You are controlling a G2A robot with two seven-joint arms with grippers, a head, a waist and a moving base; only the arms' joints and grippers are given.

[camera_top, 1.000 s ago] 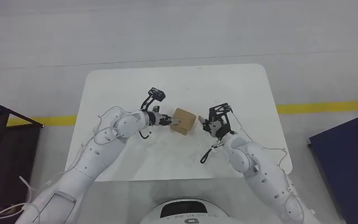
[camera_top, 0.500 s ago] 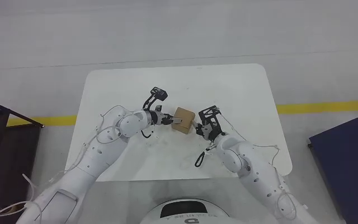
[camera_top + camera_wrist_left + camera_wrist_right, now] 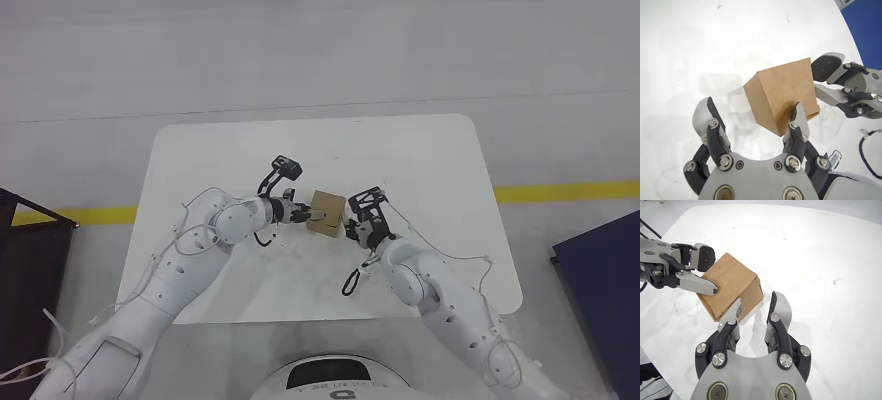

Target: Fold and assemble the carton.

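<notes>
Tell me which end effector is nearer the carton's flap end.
Right. The right end effector rests one finger against the flap end of the carton; the left end effector, at the opposite side, dents another face with one fingertip.

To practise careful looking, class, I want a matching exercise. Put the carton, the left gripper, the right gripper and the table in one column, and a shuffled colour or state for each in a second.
Column one:
1. carton
2. left gripper
3. right gripper
4. table

Column two:
A. open, one fingertip denting a brown face
B. white, with dark scuff marks
C. brown, resting between both grippers
D. open, one finger against the end where flap edges show

Pairs: 1-C, 2-A, 3-D, 4-B
</notes>
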